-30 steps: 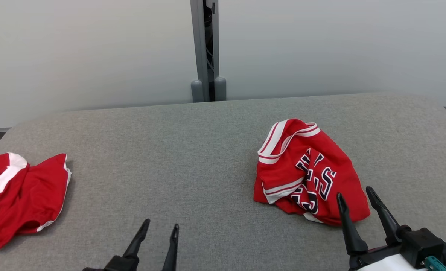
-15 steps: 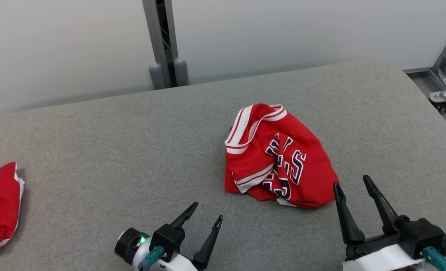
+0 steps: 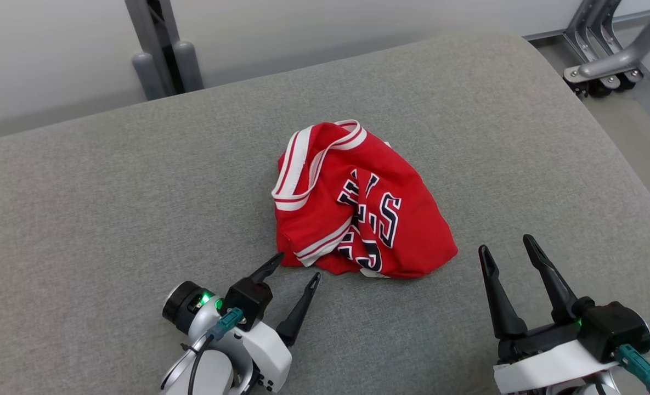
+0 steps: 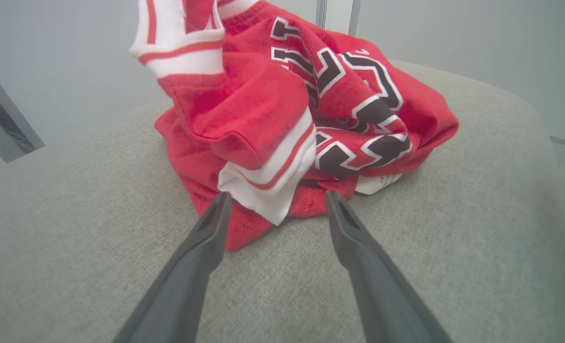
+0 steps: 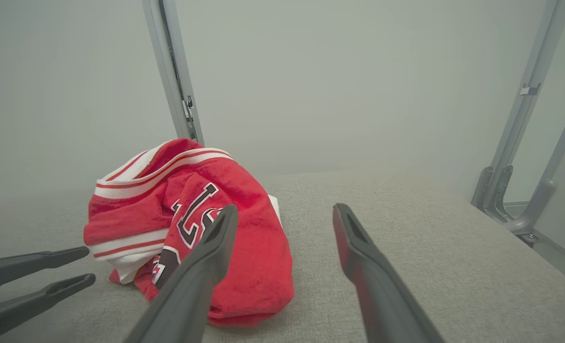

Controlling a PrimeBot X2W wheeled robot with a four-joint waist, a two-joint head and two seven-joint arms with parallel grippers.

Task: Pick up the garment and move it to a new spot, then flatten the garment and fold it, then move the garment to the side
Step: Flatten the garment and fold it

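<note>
The garment point(image 3: 357, 203) is a red jersey with white trim and dark lettering, lying crumpled on the grey padded table point(image 3: 83, 192). My left gripper point(image 3: 297, 267) is open at the garment's near-left edge. In the left wrist view its fingers point(image 4: 206, 238) straddle a white-trimmed fold of the garment point(image 4: 263, 119) without closing on it. My right gripper point(image 3: 506, 244) is open and empty, to the right of the garment and apart from it. In the right wrist view the garment point(image 5: 134, 214) lies left of the right gripper point(image 5: 286, 208), and the left gripper point(image 5: 87, 265) enters from the left.
A grey post point(image 3: 160, 60) stands behind the table's far edge. A metal frame on wheels point(image 3: 599, 60) sits on the floor at the back right. The table's right edge point(image 3: 604, 148) curves down to the floor.
The head camera has swung right and down, so the garment sits nearer the picture's centre. My left gripper has come forward to the garment's near-left edge. The right gripper has moved a little.
</note>
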